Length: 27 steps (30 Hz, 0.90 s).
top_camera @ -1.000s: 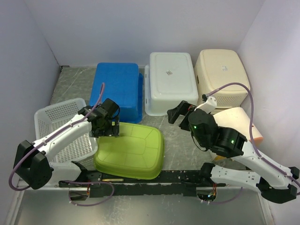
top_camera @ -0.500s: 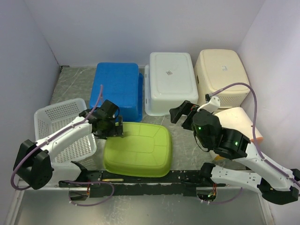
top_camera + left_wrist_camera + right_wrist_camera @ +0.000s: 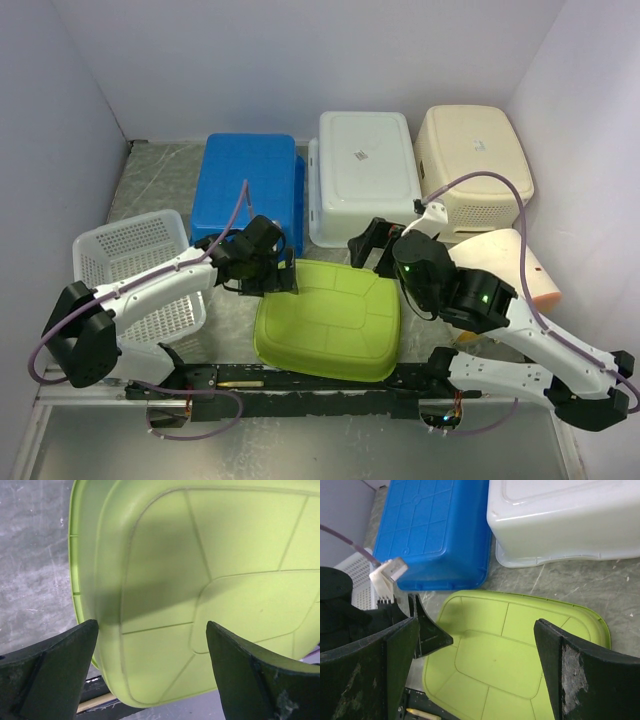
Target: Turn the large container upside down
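- Lying base-up on the desk (image 3: pixel 160 165) at the near middle, between the two arms — the lime-green tub (image 3: pixel 328 318), ribbed underside facing the top camera, rim down.
- Base-up a moment ago too, only shifted to the right since, with work on it still going on.
- Long axis roughly left to right, slightly skewed, the right end a little nearer to the arm bases than the left.
- Left claw (image 3: pixel 272 280) at the tub's far-left corner, spread wide and holding nothing. In the left wrist view, hanging over the underside with one finger by the left rim and the other over the middle panel. Touching or not, impossible to tell.
- Right claw (image 3: pixel 372 245) at the far-right corner, likewise spread wide and empty, looking down over the tub's far rim.
- Not equally near: the left claw is much lower and closer to the plastic.
- Near rim over or against the black rail (image 3: pixel 300 385) along the desk's front, with no telling which.
- Crowded on the far side by a blue bin (image 3: pixel 250 190), a white bin (image 3: pixel 362 175) and a cream bin (image 3: pixel 472 160), all base-up in a row. White mesh basket (image 3: pixel 130 270) to the left, under the left arm.
- Open room mostly upward — plus the bare strip between the tub and the row of bins. For a retreat, probably safest straight up, then back toward the bases.
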Motion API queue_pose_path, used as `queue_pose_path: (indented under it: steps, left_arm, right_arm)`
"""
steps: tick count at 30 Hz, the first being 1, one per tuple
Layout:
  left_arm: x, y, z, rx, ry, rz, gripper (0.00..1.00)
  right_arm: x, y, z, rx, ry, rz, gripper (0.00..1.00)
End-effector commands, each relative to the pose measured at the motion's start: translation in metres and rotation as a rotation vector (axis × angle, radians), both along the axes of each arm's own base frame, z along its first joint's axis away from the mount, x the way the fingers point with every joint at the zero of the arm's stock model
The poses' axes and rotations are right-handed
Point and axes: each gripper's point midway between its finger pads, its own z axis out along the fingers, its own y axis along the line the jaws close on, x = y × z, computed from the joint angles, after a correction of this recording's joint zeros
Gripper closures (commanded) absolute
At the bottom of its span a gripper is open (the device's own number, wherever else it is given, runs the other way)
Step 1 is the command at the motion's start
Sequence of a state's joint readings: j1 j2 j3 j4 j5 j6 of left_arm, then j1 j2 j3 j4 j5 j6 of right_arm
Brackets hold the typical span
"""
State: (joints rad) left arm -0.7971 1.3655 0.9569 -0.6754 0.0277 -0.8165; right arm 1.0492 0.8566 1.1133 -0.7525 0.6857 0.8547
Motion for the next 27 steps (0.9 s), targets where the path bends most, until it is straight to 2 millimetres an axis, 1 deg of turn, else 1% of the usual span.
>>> queue_pose_path:
  steps: [1,3,5,7,8,11,13,16,20,23,27]
  left_arm:
    - [0.007,-0.018,0.016,-0.062,-0.018,-0.003,0.0]
    - [0.001,-0.016,0.009,-0.059,0.006,-0.007,0.0]
    - [-0.003,-0.007,0.005,-0.03,0.014,0.007,0.0]
    - [-0.006,0.001,0.006,-0.012,0.01,0.017,0.0]
    - [-0.007,0.004,0.007,-0.007,0.007,0.022,0.0]
    - [-0.012,0.005,0.005,-0.021,0.019,0.016,0.0]
    - [-0.015,0.002,-0.001,-0.031,0.033,0.01,0.0]
    - [-0.018,-0.001,-0.008,-0.05,0.05,0.003,0.0]
    - [-0.022,-0.001,-0.01,-0.06,0.059,-0.007,0.0]
    - [-0.024,0.0,-0.011,-0.057,0.061,-0.016,0.0]
    - [-0.028,-0.002,-0.016,-0.073,0.077,-0.029,0.0]
  right_arm:
    - [-0.001,0.007,-0.006,-0.012,0.008,0.036,0.0]
    - [-0.002,0.008,-0.009,-0.034,0.016,0.05,0.0]
    - [-0.005,0.003,-0.019,-0.078,0.05,0.051,0.0]
    - [-0.013,-0.013,-0.045,-0.14,0.143,-0.011,0.0]
    - [-0.019,-0.025,-0.063,-0.18,0.21,-0.061,0.0]
    - [-0.038,-0.057,-0.11,-0.288,0.37,-0.201,0.0]
    - [-0.049,-0.073,-0.136,-0.346,0.446,-0.275,0.0]
    - [-0.052,-0.077,-0.16,-0.356,0.466,-0.276,0.0]
    - [-0.05,-0.079,-0.178,-0.241,0.502,-0.254,0.0]
    - [-0.048,-0.078,-0.191,-0.187,0.537,-0.215,0.0]
    - [-0.046,-0.06,-0.204,-0.124,0.586,-0.125,0.0]
